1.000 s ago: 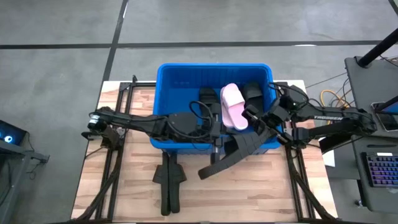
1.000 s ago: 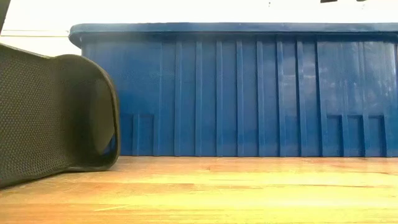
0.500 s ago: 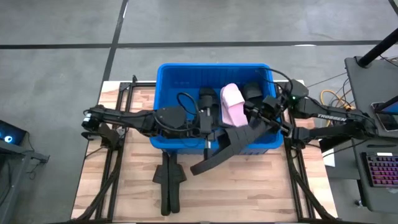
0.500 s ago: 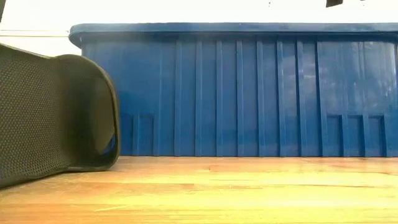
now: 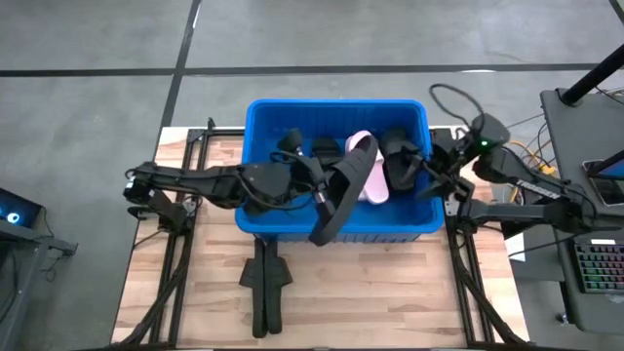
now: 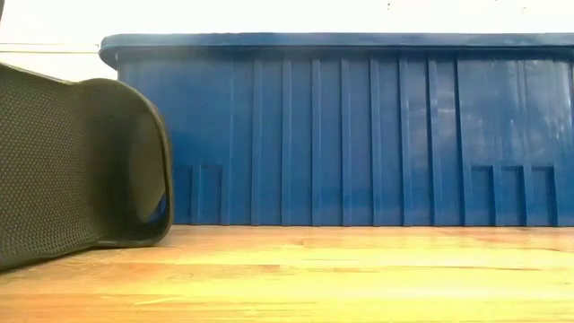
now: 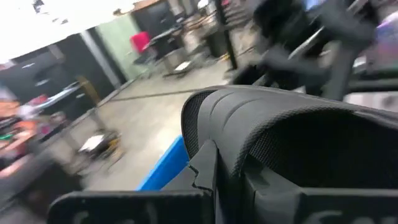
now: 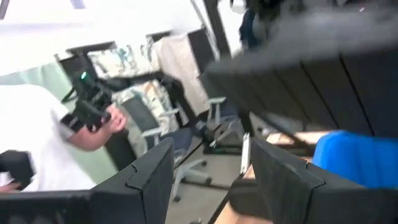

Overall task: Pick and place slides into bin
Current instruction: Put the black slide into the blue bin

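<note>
Bin (image 5: 261, 122) crowded – held black slide (image 5: 336, 195) slants across the middle, far-left corner bare, table front (image 5: 390, 292) holds a black pair

Low view: black slide (image 6: 76, 166) cut off at the left edge; bin (image 6: 359, 135) hides its own contents

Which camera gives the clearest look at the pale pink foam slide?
The high view: the pale pink foam slide lies inside the large bright blue plastic bin, partly covered by the black foam slide that the left claw holds over it. The low view shows only the bin's ribbed wall; neither wrist view shows it.
</note>
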Available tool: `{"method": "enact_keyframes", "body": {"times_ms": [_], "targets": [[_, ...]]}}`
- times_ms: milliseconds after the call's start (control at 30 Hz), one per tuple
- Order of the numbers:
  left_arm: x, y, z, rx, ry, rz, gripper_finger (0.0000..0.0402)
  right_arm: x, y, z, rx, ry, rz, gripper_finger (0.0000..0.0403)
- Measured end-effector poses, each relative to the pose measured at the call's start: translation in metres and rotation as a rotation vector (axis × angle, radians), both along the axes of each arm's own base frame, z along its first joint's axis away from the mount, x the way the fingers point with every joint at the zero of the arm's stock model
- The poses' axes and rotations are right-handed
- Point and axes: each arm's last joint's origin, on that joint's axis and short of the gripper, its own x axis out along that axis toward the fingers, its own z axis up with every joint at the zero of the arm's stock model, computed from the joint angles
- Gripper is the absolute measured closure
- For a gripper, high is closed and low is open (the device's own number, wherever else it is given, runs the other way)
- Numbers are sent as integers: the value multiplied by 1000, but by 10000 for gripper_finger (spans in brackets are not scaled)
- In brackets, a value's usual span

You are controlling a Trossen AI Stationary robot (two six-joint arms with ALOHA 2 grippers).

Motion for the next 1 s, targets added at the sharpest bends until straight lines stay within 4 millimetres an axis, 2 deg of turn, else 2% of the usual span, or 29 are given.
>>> {"method": "enact_keyframes", "body": {"times_ms": [200,333,433,867,1000], "targets": [[11,18,-15,28,55,204,401,-17,6,23,-13,-82,-50,202],[21,41,-25,-25,46,282,402,-25,10,34,-20,-101,-55,202],[28,58,-39,-12,118,342,402,-28,11,40,-12,-84,-56,202],[64,120,-121,35,503,489,402,-27,9,42,21,-67,-156,202],[72,136,-145,75,665,459,401,-27,8,42,26,-69,-177,202]]}}
